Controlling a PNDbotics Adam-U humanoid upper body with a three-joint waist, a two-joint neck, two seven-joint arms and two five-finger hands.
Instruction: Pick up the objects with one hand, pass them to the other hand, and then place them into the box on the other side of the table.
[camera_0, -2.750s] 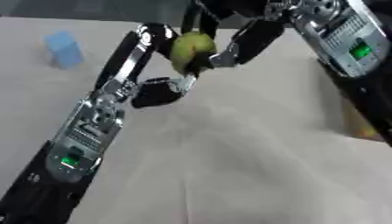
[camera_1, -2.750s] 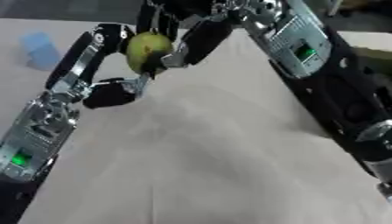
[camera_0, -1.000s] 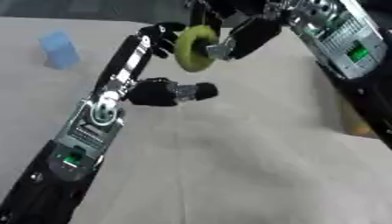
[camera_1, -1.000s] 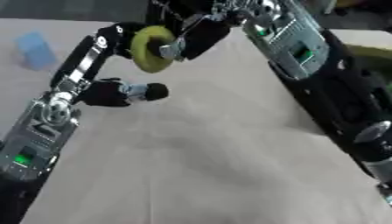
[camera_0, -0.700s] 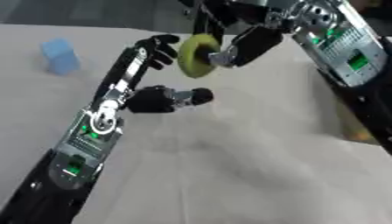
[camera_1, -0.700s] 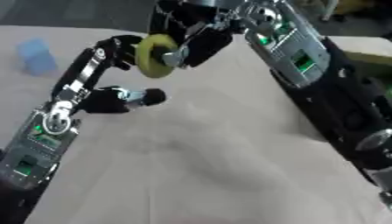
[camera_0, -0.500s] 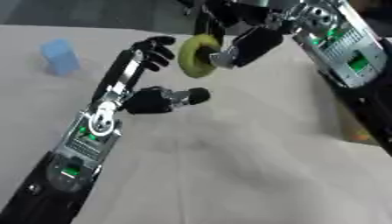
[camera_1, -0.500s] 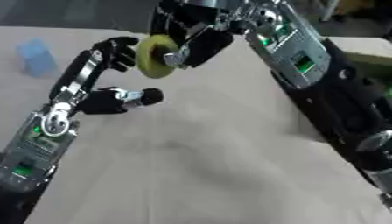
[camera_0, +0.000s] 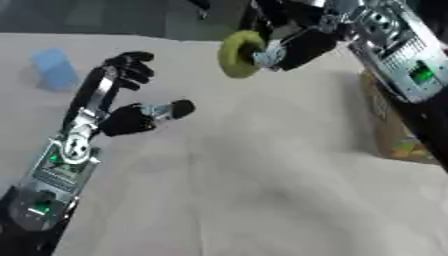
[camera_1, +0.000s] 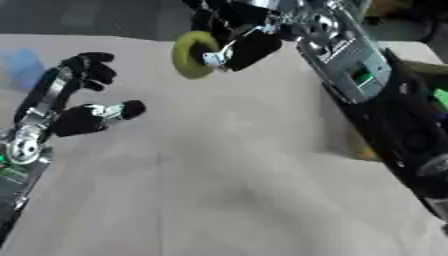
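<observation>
The right robot hand (camera_0: 284, 42) reaches in from the upper right and hangs above the far middle of the surface (camera_0: 262, 190). Its fingers are curled round a yellow-green round fruit (camera_0: 238, 54), which is held clear of the surface with the black thumb tip in front of it. The object sits at the left end of the right robot hand, against its fingertips.

The left robot hand (camera_0: 131, 100) comes in from the lower left and is raised over the left half of the surface. It holds nothing: its fingers (camera_0: 131, 67) are partly bent at the tips and spread apart from the thumb (camera_0: 171, 109), which points toward the right. The object is above and to the right of the left robot hand, near it but with a clear gap between them.

A light blue block (camera_0: 55, 69) stands near the far left edge of the surface, just beyond the left robot hand. A brown box (camera_0: 394, 130) sits at the right edge of the surface, partly hidden under the right arm.
</observation>
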